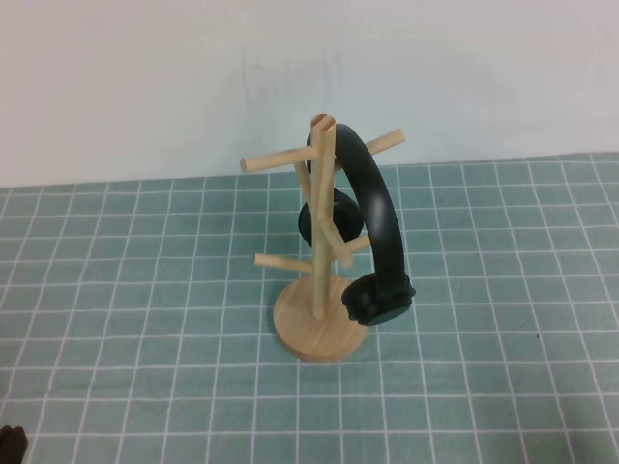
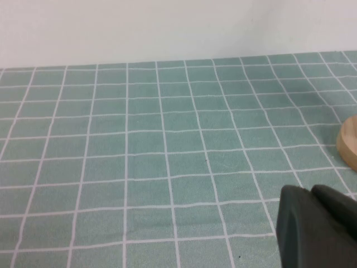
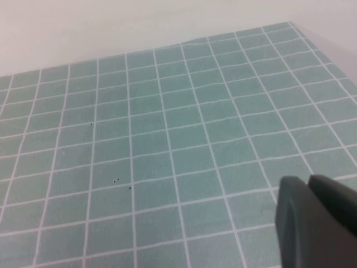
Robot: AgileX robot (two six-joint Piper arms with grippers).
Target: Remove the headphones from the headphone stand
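I have the headphone stand [image 1: 322,324] about mid-table on the green checked tablecloth [image 1: 145,290], and the black headphones [image 1: 379,227] hang on it: the headband loops over an upper peg beside the pole, one ear cup sits behind the pole on the far side, the other hangs low on the near right, just above the round base.

The left gripper [image 2: 318,226] shows only as a dark shape at the edge of its wrist view, low over the cloth to the left of the stand, with a sliver of the wooden base [image 2: 348,146] in sight. Its jaws are shut. The right gripper [image 3: 318,223] is likewise a dark shape over bare cloth, away from the stand, jaws shut. Neither holds anything that I can see.

I judge the headphones light, the band stiff but springy, the cups padded and soft. I would grip the band's upper right curve and lift clear of the pegs; the stand looks light enough to tip.
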